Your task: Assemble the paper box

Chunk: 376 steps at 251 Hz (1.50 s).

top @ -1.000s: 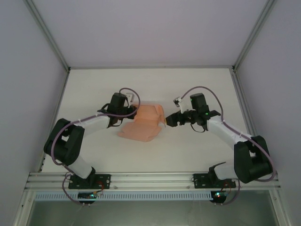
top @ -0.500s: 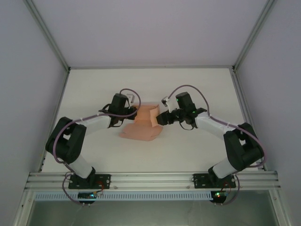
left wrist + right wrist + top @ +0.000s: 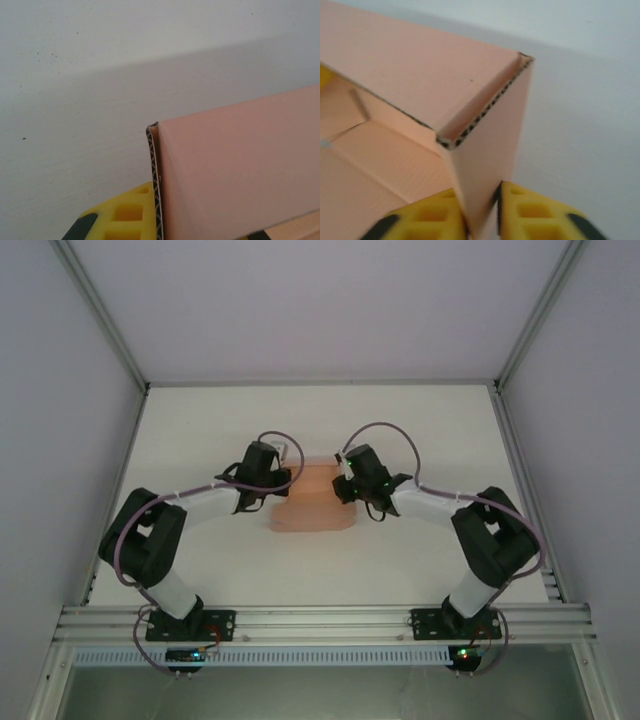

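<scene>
**Left gripper [image 3: 284, 484] and right gripper [image 3: 346, 486] clamp the paper box [image 3: 312, 508]**

Seen from above, the salmon-pink paper box sits near the middle of the white table [image 3: 430, 560], with both arms reaching in to it. The left gripper meets the box at about its 10 o'clock corner, and the right gripper meets it at about 2 o'clock.

In the right wrist view, the two yellow pads [image 3: 532, 216] are closed on an upright wall [image 3: 485, 150] of the box. The thin card is squeezed between them just below a folded corner whose corrugated edge shows.

In the left wrist view, one yellow pad [image 3: 125, 217] lies against the outer face of another wall. The left gripper is clenched on that wall at its fluted end.
</scene>
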### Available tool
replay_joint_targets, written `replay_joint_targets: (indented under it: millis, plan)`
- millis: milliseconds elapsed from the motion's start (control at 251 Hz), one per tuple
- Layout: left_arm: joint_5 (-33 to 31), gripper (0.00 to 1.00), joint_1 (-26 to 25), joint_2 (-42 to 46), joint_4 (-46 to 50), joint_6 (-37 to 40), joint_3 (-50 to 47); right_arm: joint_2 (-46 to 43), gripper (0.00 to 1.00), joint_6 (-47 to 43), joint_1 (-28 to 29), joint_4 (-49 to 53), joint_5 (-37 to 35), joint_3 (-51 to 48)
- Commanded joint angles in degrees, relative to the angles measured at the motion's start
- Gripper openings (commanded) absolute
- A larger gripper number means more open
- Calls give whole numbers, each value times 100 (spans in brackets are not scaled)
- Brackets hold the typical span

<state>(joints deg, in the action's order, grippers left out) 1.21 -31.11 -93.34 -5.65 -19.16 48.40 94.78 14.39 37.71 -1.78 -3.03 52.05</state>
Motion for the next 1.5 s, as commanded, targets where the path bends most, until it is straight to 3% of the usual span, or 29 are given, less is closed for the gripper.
replay_joint_targets:
  millis: [0, 44, 168, 239, 319, 399, 463, 567, 1066, 1161, 1229, 1337, 1497]
  plan:
    - [129, 0, -229, -70, 86, -128, 258, 158, 7, 445, 264, -183, -1856, 152]
    - [-13, 0, -287, -83, 123, -183, 287, 189, 0, 589, 340, -119, -2274, 196]
    - [-378, 0, -381, -59, 266, -311, 370, 445, 0, 1018, 456, 474, -3274, 443]
    - [-580, 0, -445, 2, 332, -378, 381, 682, 0, 1891, 500, 1583, -3808, 794]
    - [-771, 0, -501, 69, 386, -432, 385, 855, 0, 2184, 504, 2025, -4272, 1001]
    - [-801, 0, -533, 79, 415, -448, 400, 843, 0, 1936, 497, 1718, -4124, 942]
    - [-727, 0, -545, 62, 397, -446, 400, 735, 10, 1506, 482, 1120, -3687, 751]
    - [-678, 0, -541, 53, 407, -453, 390, 549, 16, 1314, 346, 551, -3050, 540]
    - [-487, 0, -573, 59, 369, -466, 363, 103, 29, 857, -98, -929, -1207, -8]
    - [-480, 0, -578, 66, 366, -475, 374, 111, 28, 826, -117, -837, -1231, 24]
    - [-512, 0, -597, 75, 386, -488, 376, 129, 16, 812, -129, -785, -1292, 21]
    - [-644, 0, -637, 131, 454, -516, 385, 210, 5, 815, -141, -526, -1606, 80]
    - [-976, 0, -745, 256, 662, -618, 470, 422, 0, 1143, -102, 140, -3092, 275]
